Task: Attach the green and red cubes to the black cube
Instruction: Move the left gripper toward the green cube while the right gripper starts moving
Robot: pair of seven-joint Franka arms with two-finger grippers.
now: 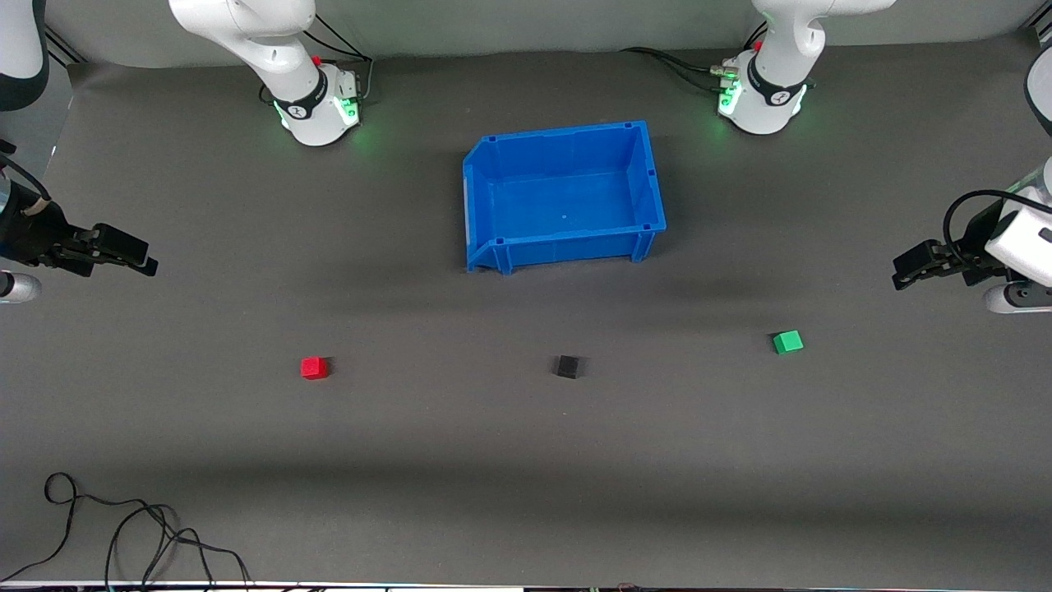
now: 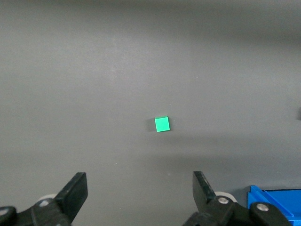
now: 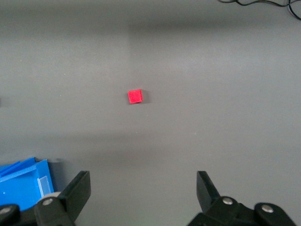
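The black cube lies on the dark table mat, nearer the front camera than the blue bin. The red cube lies apart from it toward the right arm's end and shows in the right wrist view. The green cube lies toward the left arm's end and shows in the left wrist view. My right gripper hangs open and empty over the right arm's end of the table. My left gripper hangs open and empty over the left arm's end. No cubes touch.
An empty blue bin stands mid-table between the arm bases; its corner shows in the left wrist view and the right wrist view. Loose black cables lie at the table's front corner at the right arm's end.
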